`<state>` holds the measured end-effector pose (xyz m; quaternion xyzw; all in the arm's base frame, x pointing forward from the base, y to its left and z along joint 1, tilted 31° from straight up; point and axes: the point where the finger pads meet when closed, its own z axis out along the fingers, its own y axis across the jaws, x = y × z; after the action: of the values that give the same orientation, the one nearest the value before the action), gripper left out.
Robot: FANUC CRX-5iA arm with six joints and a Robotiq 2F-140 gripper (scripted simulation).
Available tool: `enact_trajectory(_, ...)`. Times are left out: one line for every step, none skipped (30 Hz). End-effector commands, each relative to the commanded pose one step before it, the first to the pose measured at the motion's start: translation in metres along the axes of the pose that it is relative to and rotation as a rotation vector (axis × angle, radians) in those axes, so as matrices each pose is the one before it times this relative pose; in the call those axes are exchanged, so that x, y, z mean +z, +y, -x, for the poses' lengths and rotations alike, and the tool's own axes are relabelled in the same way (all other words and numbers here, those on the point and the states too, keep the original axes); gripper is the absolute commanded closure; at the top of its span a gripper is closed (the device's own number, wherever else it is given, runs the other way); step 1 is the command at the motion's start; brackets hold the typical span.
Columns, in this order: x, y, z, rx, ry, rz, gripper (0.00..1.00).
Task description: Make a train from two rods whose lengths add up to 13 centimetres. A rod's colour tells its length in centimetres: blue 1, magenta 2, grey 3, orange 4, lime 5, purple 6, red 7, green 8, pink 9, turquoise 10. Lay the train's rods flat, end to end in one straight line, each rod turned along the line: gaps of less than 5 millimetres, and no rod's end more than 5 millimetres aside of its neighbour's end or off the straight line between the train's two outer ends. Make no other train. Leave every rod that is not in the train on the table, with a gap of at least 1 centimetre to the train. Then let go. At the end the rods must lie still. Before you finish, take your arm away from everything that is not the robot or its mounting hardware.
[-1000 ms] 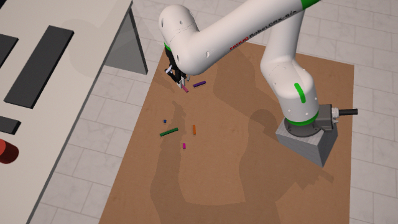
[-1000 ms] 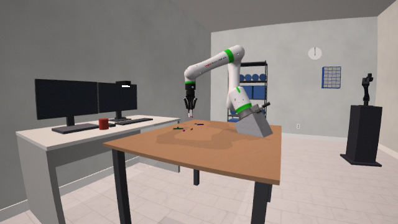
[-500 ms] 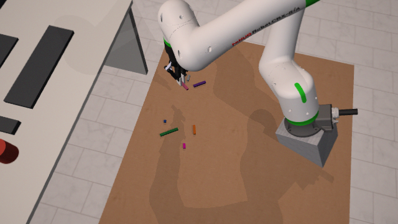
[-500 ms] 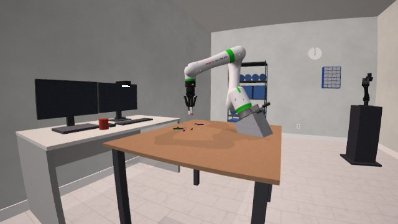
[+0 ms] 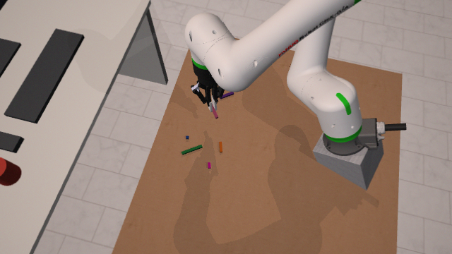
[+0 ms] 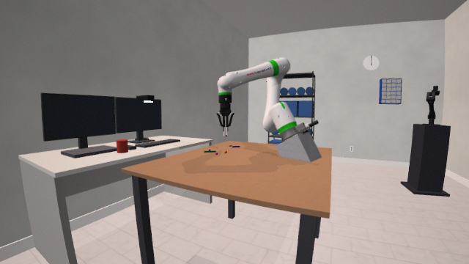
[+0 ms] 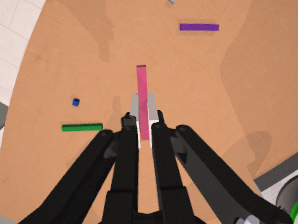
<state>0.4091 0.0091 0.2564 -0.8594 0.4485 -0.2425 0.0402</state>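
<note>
My gripper (image 5: 212, 106) is shut on a pink rod (image 5: 214, 112) and holds it high above the brown table; the rod lies level between the fingers. It also shows in the wrist view (image 7: 141, 99) between the fingertips and in the exterior view (image 6: 225, 130). On the table lie a green rod (image 5: 191, 149), an orange rod (image 5: 220, 147), a magenta rod (image 5: 209, 165), a small blue rod (image 5: 187, 137) and a purple rod (image 5: 227, 94), partly behind the arm.
The robot's base (image 5: 349, 155) stands at the right of the table. A white desk (image 5: 42, 88) with keyboards and a red cup (image 5: 8, 171) stands to the left, beyond the table's edge.
</note>
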Motion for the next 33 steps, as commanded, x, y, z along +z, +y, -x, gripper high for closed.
enact_trajectory(-0.00082,0.00159,0.02598,0.14364,0.04203,-0.00366,0.97)
enact_trajectory(-0.00001,0.00191,0.00683,0.03989,0.00134,-0.00124,0.97)
enact_trajectory(-0.00001,0.00111,0.00332,0.02009,0.00074,-0.0008,0.97)
enact_trajectory(-0.00002,0.00131,0.0036,0.02224,0.00087,-0.00103,0.97)
enact_trajectory(-0.00003,0.0015,0.00379,0.02406,0.00098,-0.00129,0.97)
enact_trajectory(-0.00003,0.00163,0.00377,0.02462,0.00103,-0.00151,0.97)
enact_trajectory(-0.00004,0.00164,0.00349,0.02356,0.001,-0.00163,0.97)
enact_trajectory(-0.00003,0.00104,0.00206,0.01423,0.0006,-0.00107,0.97)
enact_trajectory(-0.00001,0.00048,0.00092,0.00644,0.00027,-0.00051,0.97)
enact_trajectory(0.0,0.00011,0.00021,0.00151,0.00006,-0.00012,0.97)
enact_trajectory(0.0,0.00001,0.00002,0.00013,0.00001,-0.00001,0.97)
enact_trajectory(0.0,0.0,0.0,0.0,0.0,0.0,0.97)
enact_trajectory(0.0,0.0,0.0,0.0,0.0,0.0,0.97)
enact_trajectory(0.0,0.0,0.0,0.0,0.0,0.0,0.97)
enact_trajectory(0.0,0.0,0.0,0.0,0.0,0.0,0.97)
enact_trajectory(0.0,0.0,0.0,0.0,0.0,0.0,0.97)
enact_trajectory(0.0,0.0,0.0,0.0,0.0,0.0,0.97)
enact_trajectory(0.0,0.0,0.0,0.0,0.0,0.0,0.97)
enact_trajectory(0.0,0.0,0.0,0.0,0.0,0.0,0.97)
enact_trajectory(0.0,0.0,0.0,0.0,0.0,0.0,0.97)
enact_trajectory(0.0,0.0,0.0,0.0,0.0,0.0,0.97)
enact_trajectory(0.0,0.0,0.0,0.0,0.0,0.0,0.97)
enact_trajectory(0.00002,0.0,0.0,0.0,0.0,0.0,0.97)
enact_trajectory(0.00012,0.0,0.0,0.0,0.0,0.0,0.97)
enact_trajectory(0.0003,0.0,0.00001,0.00001,-0.00001,0.00001,0.97)
enact_trajectory(0.00055,0.0,0.00001,0.00002,-0.00002,0.00002,0.97)
enact_trajectory(0.00085,0.0,0.00001,0.00004,-0.00004,0.00003,0.97)
enact_trajectory(0.00119,0.00001,0.00002,0.00005,-0.00005,0.00005,0.97)
enact_trajectory(0.00155,0.00002,0.00002,0.00007,-0.00008,0.00007,0.97)
enact_trajectory(0.00199,0.00001,0.00003,0.00001,-0.00001,0.00001,0.97)
enact_trajectory(0.00239,0.00002,0.00003,0.0,0.0,0.0,0.97)
enact_trajectory(0.00279,0.00001,0.00004,0.0,0.0,0.0,0.97)
enact_trajectory(0.0,0.0,0.0,0.0,0.0,0.0,0.97)
